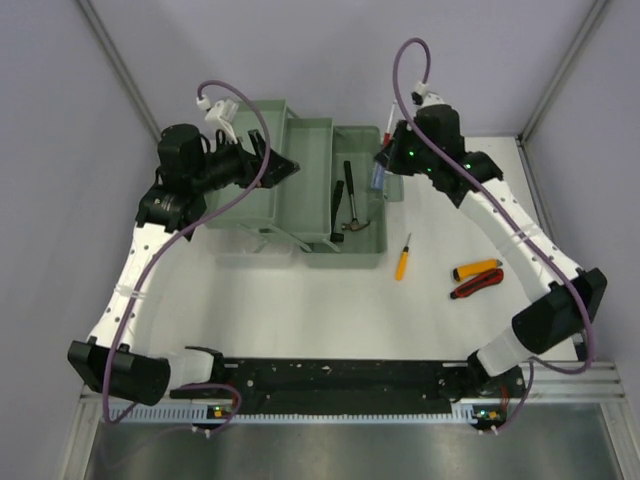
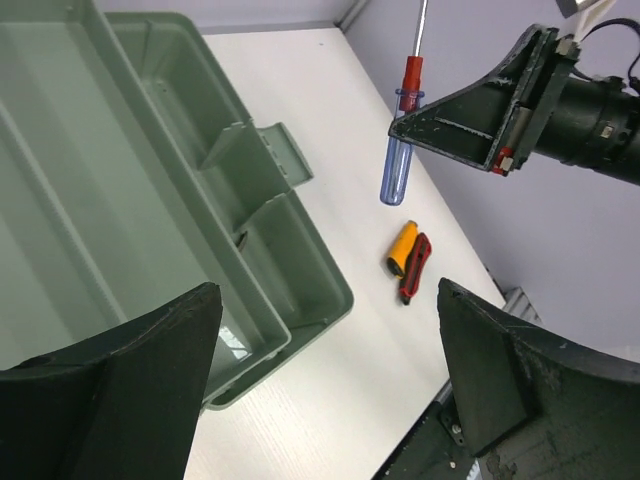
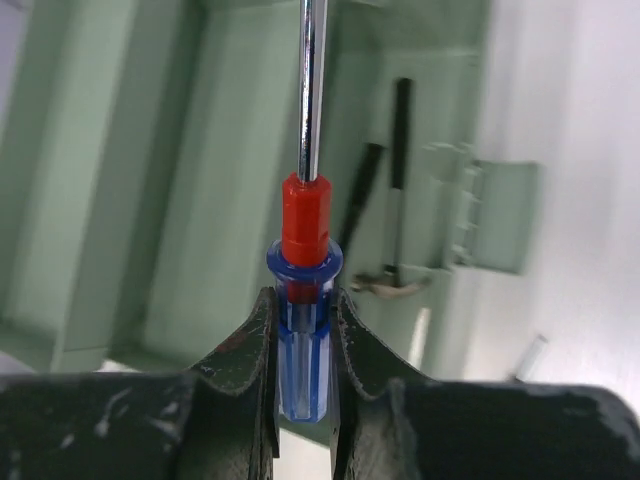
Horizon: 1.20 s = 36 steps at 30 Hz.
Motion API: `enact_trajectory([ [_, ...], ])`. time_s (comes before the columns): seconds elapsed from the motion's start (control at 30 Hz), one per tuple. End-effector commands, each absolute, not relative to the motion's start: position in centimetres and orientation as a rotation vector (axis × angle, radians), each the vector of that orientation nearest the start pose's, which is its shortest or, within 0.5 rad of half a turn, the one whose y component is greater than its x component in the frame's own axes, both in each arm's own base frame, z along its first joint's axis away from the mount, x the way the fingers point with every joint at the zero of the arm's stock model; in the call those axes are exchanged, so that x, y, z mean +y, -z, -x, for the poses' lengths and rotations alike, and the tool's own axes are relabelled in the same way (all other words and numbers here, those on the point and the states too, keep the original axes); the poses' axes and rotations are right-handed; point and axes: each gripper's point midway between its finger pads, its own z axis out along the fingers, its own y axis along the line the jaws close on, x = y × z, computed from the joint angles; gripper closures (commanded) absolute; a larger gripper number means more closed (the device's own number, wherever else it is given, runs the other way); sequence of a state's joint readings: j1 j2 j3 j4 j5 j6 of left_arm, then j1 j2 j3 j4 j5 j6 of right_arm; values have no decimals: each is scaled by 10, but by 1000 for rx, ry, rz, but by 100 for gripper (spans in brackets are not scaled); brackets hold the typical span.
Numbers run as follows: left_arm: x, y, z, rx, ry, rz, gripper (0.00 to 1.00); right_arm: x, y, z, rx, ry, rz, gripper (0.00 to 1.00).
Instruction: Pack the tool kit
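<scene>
Pale green toolbox (image 1: pixel 270 190) open, upper centre (hammer (image 1: pixel 350 200) in right tray); blue screwdriver (image 2: pixel 395 170) pinched aloft beside it; yellow screwdriver (image 1: pixel 402 258), knives (image 1: pixel 477 269) lie lower right.

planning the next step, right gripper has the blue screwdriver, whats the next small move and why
Probably ease the right gripper a little left and down over the toolbox's lowest tray, then let go. Its jaws are shut on the blue screwdriver, which hangs near that tray's right rim, and the hammer already lies inside.
</scene>
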State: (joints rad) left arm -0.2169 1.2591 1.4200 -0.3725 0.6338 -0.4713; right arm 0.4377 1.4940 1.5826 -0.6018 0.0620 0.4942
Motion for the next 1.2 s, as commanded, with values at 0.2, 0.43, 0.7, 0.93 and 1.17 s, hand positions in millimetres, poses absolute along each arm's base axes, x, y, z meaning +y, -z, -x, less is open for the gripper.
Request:
enact_trajectory([
  [0.2, -159, -424, -317, 1708, 793, -209, 8, 358, -297, -427, 2069, -838, 111, 100],
  [0.43, -156, -413, -317, 1749, 779, -186, 8, 397, -248, -432, 2144, -769, 91, 92],
  [0.7, -156, -413, -321, 1755, 776, -173, 8, 415, -204, -436, 2220, -660, 77, 73],
  [0.93, -151, -411, -321, 1769, 744, -157, 8, 408, -243, -427, 2153, -682, 95, 51],
  [1.17, -148, -422, -320, 1746, 725, -158, 8, 357, -321, -412, 1991, -598, 74, 51],
])
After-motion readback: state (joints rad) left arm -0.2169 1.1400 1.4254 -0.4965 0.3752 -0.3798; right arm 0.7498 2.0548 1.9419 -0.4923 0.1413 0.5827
